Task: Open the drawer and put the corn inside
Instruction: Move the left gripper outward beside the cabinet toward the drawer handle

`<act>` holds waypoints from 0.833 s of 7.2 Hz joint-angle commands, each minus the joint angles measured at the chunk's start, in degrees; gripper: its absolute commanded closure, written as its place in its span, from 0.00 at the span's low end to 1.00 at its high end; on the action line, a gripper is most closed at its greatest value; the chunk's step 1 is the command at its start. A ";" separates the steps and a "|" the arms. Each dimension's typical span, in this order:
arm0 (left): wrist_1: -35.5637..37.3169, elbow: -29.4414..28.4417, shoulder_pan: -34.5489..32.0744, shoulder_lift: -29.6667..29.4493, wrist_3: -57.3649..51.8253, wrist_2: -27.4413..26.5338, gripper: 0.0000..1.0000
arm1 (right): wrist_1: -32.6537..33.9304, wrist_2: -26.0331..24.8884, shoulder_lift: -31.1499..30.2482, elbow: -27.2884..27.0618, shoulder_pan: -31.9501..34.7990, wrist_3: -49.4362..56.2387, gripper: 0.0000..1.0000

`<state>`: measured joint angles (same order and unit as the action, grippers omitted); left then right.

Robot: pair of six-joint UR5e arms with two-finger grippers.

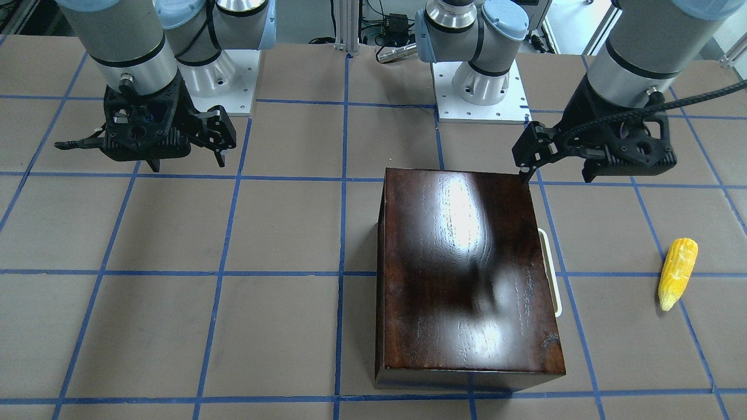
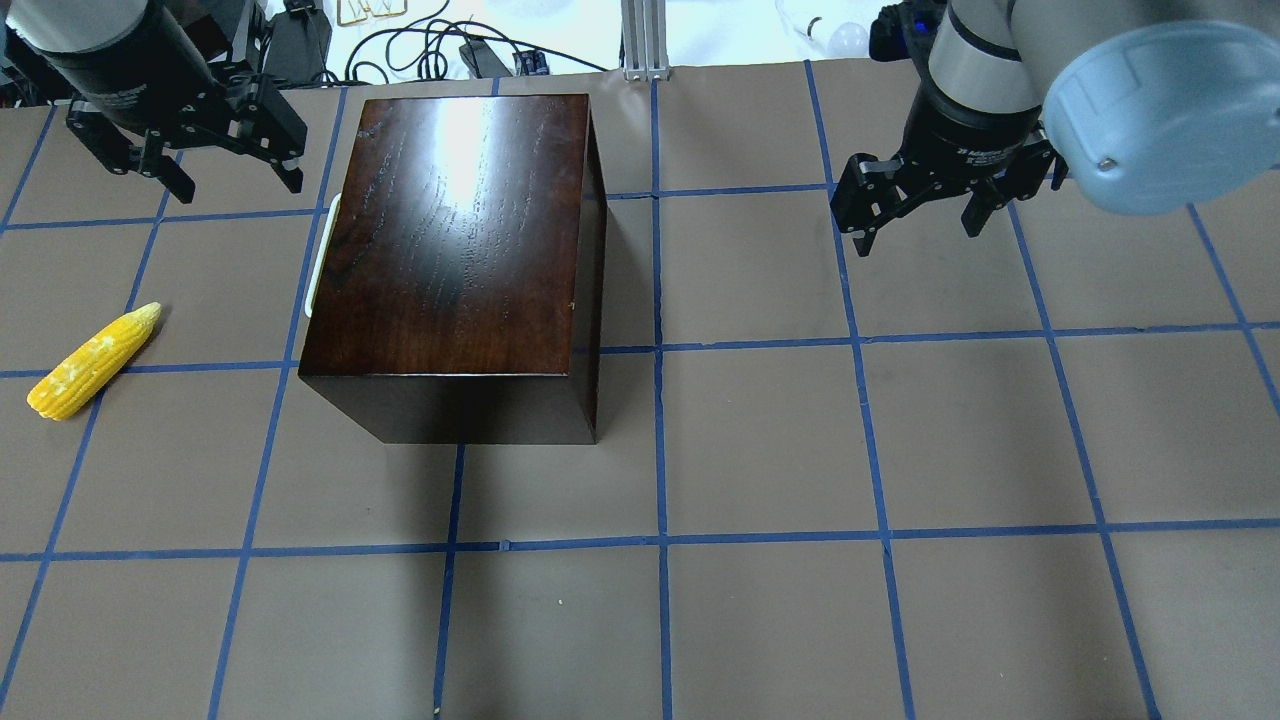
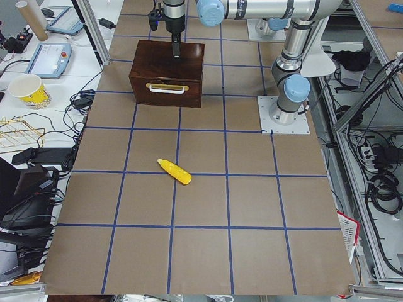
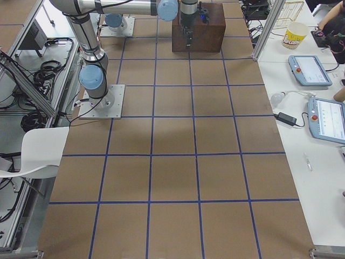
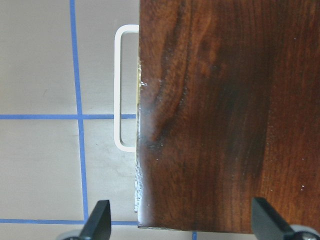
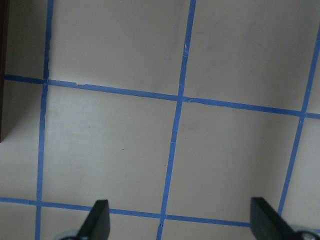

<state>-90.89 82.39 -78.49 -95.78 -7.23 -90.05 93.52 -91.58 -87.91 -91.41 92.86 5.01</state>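
Dark-fronted drawer, shut in glossy dark-brown wooden box: likely stiff; best pulled by white curved handle. Bumpy yellow corn cob, off box's handle side: likely light, rolly; best pinched mid-body. Spread wide and empty: left gripper, right gripper.

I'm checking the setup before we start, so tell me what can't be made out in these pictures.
The drawer is shut, so its inside is hidden by the box in every view.
Its front is covered by the box top from overhead and the front; only the handle shows.
The corn is missing from the right-side view, behind the box or past the top edge.
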 commanded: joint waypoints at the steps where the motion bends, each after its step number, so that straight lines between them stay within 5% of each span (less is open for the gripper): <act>1: 1.58 -0.12 7.70 -1.59 -10.21 2.34 0.00 | 0.00 0.00 0.02 0.00 0.04 0.09 0.00; 6: 11.08 0.93 10.19 -9.50 -23.88 6.10 0.01 | 0.00 0.00 0.02 0.00 -0.13 0.09 0.00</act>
<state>-81.21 83.15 -68.51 -103.30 -28.86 -85.79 93.52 -91.58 -87.89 -91.41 92.86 5.03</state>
